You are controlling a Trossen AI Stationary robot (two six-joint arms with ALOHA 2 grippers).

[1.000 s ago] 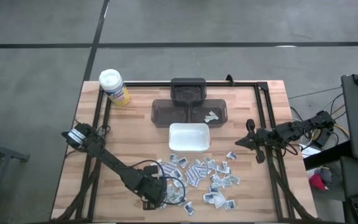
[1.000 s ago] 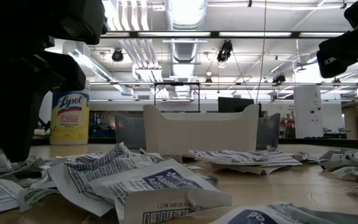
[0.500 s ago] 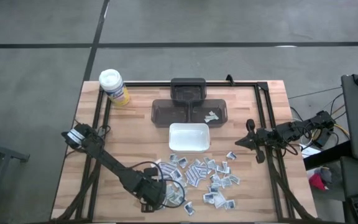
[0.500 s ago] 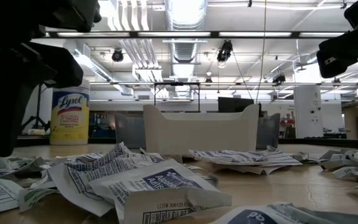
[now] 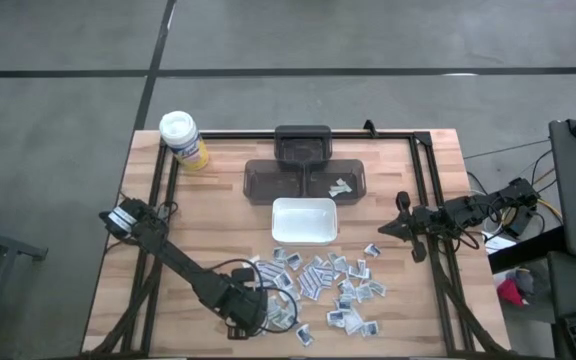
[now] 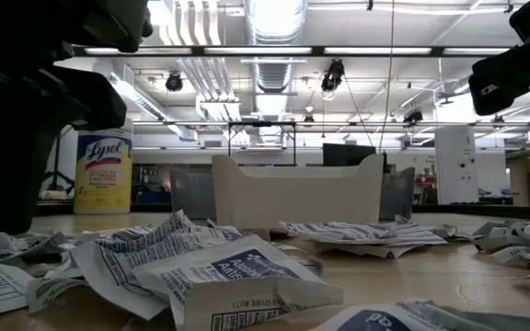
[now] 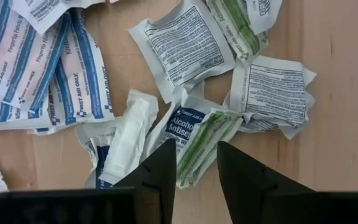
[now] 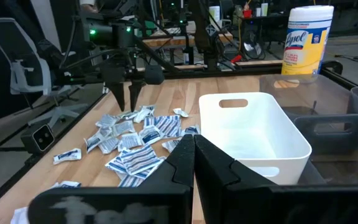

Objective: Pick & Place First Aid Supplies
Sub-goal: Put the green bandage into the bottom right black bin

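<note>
- The first aid supplies [image 5: 323,285] lie in a loose heap on the near side of the table [image 5: 218,225], in front of the white tray [image 5: 304,219].
- The packets look light, thin and crinkly; I think a raised edge is the best place to pinch.
- The left gripper [image 7: 194,163] hovers over a greenish packet [image 7: 199,142], jaws partly open and empty.
- The right gripper [image 5: 386,229] waits at the right, closed.
- Since the earlier frame, only the left gripper has visibly moved, slightly.

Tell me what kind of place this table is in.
Probably an industrial lab or workshop: bare ceiling ducts and hanging lights overhead, an office chair and cluttered benches beyond the wooden table.
</note>
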